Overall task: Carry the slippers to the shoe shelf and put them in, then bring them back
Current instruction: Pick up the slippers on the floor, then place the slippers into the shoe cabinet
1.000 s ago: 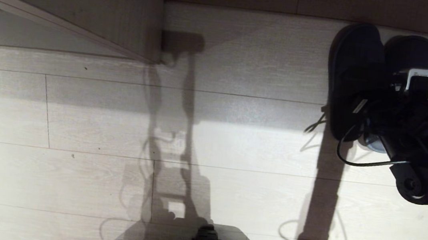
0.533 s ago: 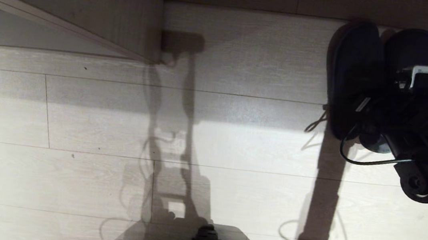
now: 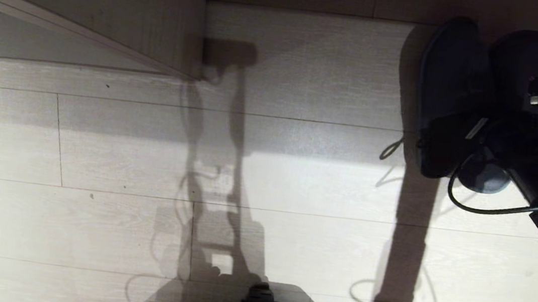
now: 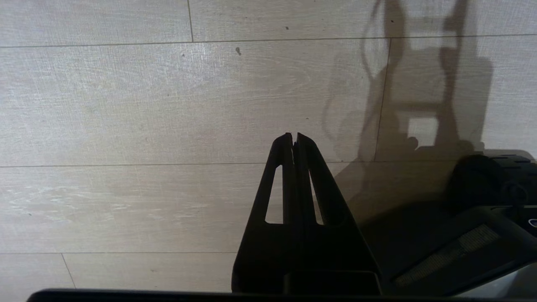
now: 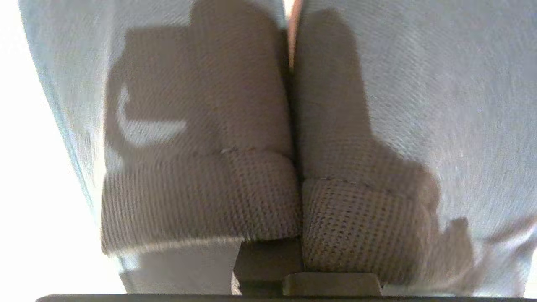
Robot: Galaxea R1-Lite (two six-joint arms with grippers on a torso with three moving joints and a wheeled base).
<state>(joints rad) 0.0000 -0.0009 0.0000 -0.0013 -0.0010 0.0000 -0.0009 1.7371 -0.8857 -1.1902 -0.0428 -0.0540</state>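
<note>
Clamped down on both slippers (image 3: 462,97) since a second back — right gripper (image 3: 490,141) pinched their inner edges together, hoisted them off the floor (image 3: 266,171). Left gripper (image 4: 293,138) parked, shut. Pickup step — next up, hauling toward the shoe shelf, not spotted anywhere.

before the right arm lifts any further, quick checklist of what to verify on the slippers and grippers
1. Right gripper shut on the slippers: ok.
2. Both slippers pinched together at their inner edges: ok.
3. Slippers fully clear of the floor: cannot tell.
4. Cable hanging free of the slippers: ok.
5. Left gripper shut, holding nothing, over bare floor: ok.
6. Shoe shelf reachable: cannot tell.
</note>
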